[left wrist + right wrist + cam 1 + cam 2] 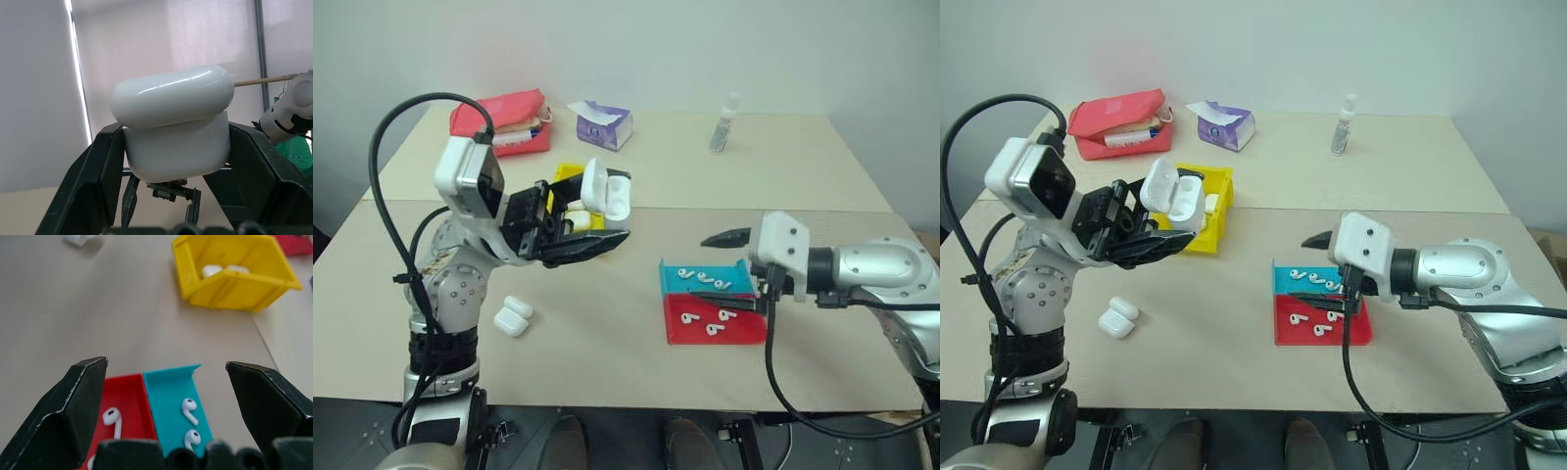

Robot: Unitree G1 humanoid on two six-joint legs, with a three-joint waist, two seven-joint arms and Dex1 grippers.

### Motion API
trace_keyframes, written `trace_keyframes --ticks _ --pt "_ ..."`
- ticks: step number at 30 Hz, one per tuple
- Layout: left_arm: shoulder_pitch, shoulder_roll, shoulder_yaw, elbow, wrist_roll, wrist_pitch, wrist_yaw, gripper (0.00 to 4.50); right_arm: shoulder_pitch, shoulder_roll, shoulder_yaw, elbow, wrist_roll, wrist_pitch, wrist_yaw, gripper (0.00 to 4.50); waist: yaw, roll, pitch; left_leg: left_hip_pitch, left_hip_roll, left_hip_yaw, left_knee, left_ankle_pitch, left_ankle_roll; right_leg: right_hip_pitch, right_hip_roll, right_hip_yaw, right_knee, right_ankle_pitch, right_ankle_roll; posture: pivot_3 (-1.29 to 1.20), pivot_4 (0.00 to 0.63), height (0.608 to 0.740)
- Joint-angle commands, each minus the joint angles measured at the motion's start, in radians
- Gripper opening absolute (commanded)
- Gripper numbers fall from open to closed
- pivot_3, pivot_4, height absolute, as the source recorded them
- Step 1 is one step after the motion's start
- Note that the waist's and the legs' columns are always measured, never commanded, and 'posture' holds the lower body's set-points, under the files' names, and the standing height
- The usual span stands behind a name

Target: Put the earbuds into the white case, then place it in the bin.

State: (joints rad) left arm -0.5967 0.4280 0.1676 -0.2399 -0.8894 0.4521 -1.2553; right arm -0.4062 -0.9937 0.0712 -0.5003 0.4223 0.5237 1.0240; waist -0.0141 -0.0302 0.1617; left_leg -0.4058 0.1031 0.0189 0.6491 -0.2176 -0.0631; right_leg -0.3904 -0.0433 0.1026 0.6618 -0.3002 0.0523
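Two arms share the job here, and the step in hand looks like picking an earbud out of the tray to seat in the opened case. Farthest left on the worktop (607,382) lies a spare white case (513,315), closed, well apart from everything else. Next, the left pincer (592,240) is clamped on the white case (607,193), held up in the air with its lid flipped open, in front of the yellow bin (1203,211), which stands on the worktop with other white cases already in it. To do the step well, I judge that this arm should keep the case steady and its open cavity turned toward the other arm, without squeezing the lid. Further right sits the shallow teal and red tray (713,302), holding the earbuds (707,276), a few in the teal half and a few in the red. The right pincer (166,396) hovers just over the tray with its jaws spread wide and nothing in them. The earbuds are tiny and glossy, so it should probably descend straight over a single bud, close gently across its head or stem, and avoid nudging the neighbouring buds or the tray wall.
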Motion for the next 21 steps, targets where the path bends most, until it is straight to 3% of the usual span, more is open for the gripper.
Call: trace_keyframes --ticks 1,15,18,20,21 --pt "-0.007 0.004 -0.005 -0.031 -0.014 -0.02 0.002 2.89 -0.029 -0.03 0.014 -0.013 -0.026 -0.032 0.06 4.5 0.0 0.0 0.0 0.0 0.0 0.0 0.0 0.0 0.0 0.0 0.0 0.0 0.0 0.0 0.0 0.0 0.15 0.74" --pt "-0.011 0.007 -0.028 -0.01 0.004 -0.044 0.007 2.89 -0.122 -0.113 0.205 -0.031 -0.185 0.092 0.164 4.5 0.0 0.0 0.0 0.0 0.0 -0.001 0.0 0.0 0.0 0.0 0.0 -0.001 0.0 0.0 0.0 0.0 0.15 0.74" --pt "-0.012 0.009 -0.035 -0.005 0.005 -0.048 0.004 2.89 -0.152 -0.107 0.261 -0.016 -0.221 0.114 0.186 3.94 0.0 0.0 0.0 0.0 0.0 -0.001 0.0 0.0 0.0 0.0 0.0 -0.001 -0.001 0.0 0.0 0.0 0.15 0.74" --pt "-0.009 0.01 -0.037 -0.009 0.004 -0.049 0.006 2.89 -0.176 -0.099 0.298 -0.009 -0.247 0.147 0.194 3.3 -0.001 0.0 0.0 0.0 0.0 -0.001 0.0 0.0 0.0 0.0 0.0 -0.001 -0.001 0.0 0.0 0.0 0.15 0.74" --pt "-0.005 0.01 -0.038 -0.015 0.003 -0.049 0.008 2.89 -0.186 -0.101 0.318 -0.009 -0.258 0.164 0.203 3.3 -0.001 0.0 0.0 0.0 0.0 -0.001 0.0 0.0 0.0 0.0 0.0 -0.001 -0.001 0.0 0.0 0.0 0.15 0.74"
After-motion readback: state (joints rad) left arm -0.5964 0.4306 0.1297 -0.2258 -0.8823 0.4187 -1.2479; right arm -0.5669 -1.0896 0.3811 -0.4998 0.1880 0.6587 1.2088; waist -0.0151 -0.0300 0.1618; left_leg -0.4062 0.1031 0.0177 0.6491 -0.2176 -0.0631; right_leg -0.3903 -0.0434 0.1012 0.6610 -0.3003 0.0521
